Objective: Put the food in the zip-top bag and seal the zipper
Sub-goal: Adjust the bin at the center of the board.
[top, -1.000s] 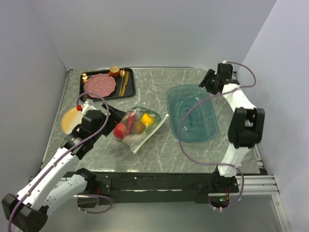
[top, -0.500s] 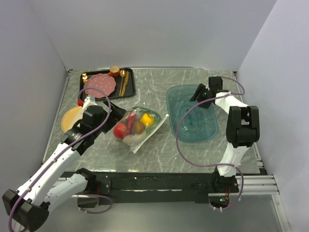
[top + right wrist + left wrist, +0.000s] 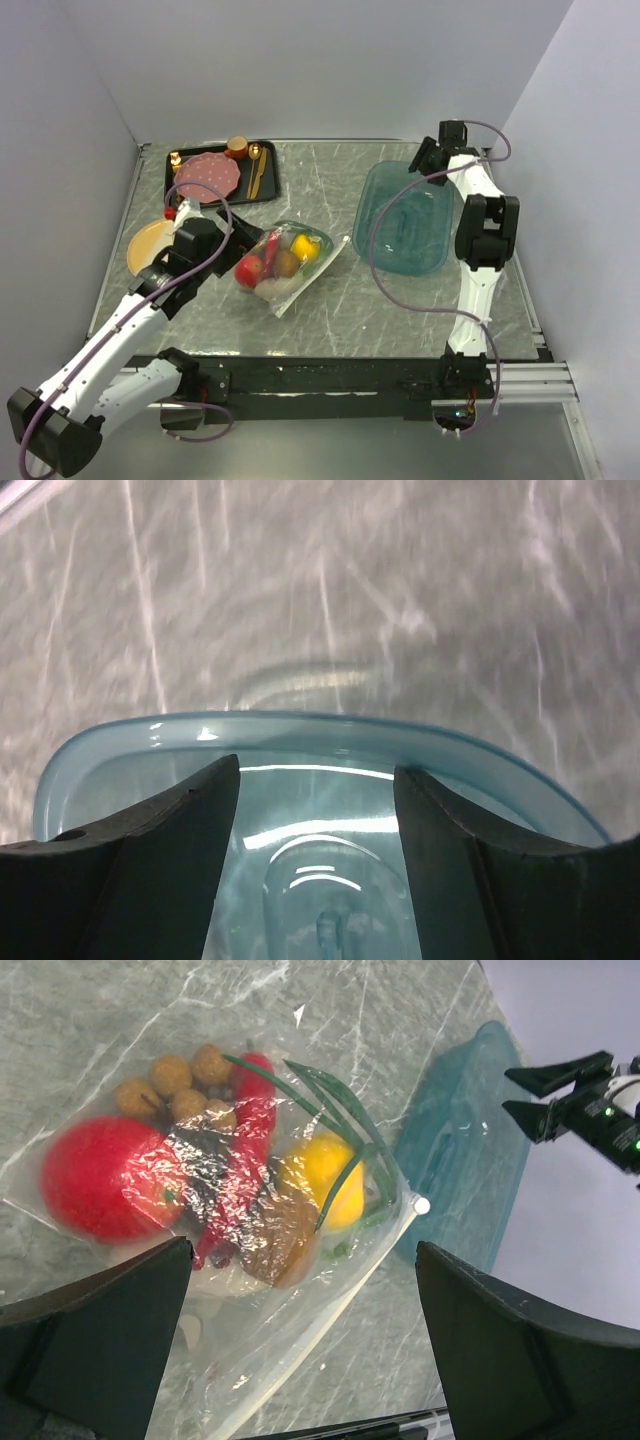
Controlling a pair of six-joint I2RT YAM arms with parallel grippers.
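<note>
Zip-top bag (image 3: pixel 285 262) lies flat on the marbled table (image 3: pixel 330 310) just ahead of the left arm, and the food looks to be inside it already: red apple (image 3: pixel 95 1175), yellow fruit (image 3: pixel 320 1185), nut cluster (image 3: pixel 175 1085), red chili (image 3: pixel 250 1130) and green leaves (image 3: pixel 330 1100) all show through the crinkled film. What remains, by my reading, is the zipper (image 3: pixel 330 1310), the whitish strip along the bag's edge on the side toward the teal tray (image 3: pixel 405 215). Whether any stretch of it is pressed shut cannot be told from these views. The left gripper (image 3: pixel 302 1250) is spread wide and holds nothing, looking down on the bag, with the fruit and the strip in the gap between its fingers. To do the seal well it should come down on one end of the strip only, clear of the bulging fruit. It should pinch both lips together there and then work along the edge in short presses or one steady slide, so the floppy film does not bunch or drag across the table. A second hold on the far corner would steady the bag. The right gripper (image 3: pixel 318 770) is well apart from it, jaws parted and empty inside the tray against its far rim, pushing the tray back.
</note>
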